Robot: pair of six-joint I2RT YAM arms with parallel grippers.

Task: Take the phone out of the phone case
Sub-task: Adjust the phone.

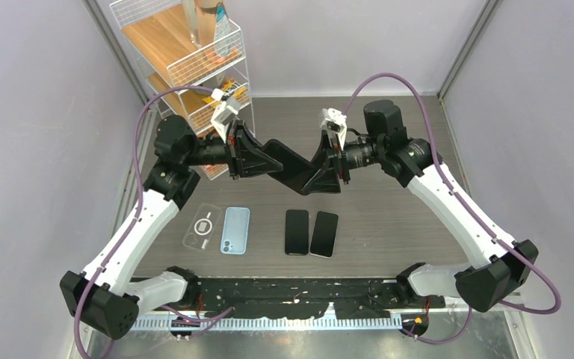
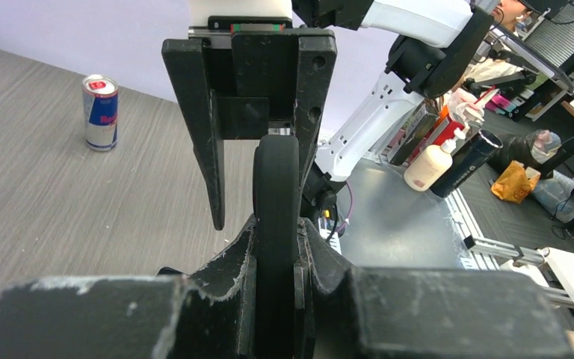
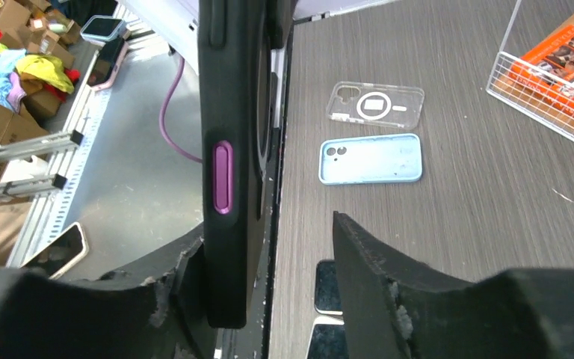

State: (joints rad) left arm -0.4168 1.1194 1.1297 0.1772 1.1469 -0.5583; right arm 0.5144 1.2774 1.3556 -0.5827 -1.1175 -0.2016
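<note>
A black phone case [image 1: 288, 161] with a purple side button [image 3: 223, 177] hangs in the air between both arms above the table's middle. My left gripper [image 1: 258, 158] is shut on one end of it; in the left wrist view the case [image 2: 276, 194] stands edge-on, clamped between the fingers [image 2: 224, 262]. My right gripper [image 1: 321, 176] is round the other end with its jaws apart. In the right wrist view the case [image 3: 235, 112] rests against the left finger [image 3: 172, 262], with a gap to the right finger [image 3: 366, 262]. I cannot make out the phone inside it.
On the table lie a clear case [image 1: 202, 225], a light blue case [image 1: 235, 229] and two black phones [image 1: 297, 232] [image 1: 324, 234] side by side. A wire shelf [image 1: 194, 52] stands at the back left. A drink can [image 2: 100, 112] stands on the table.
</note>
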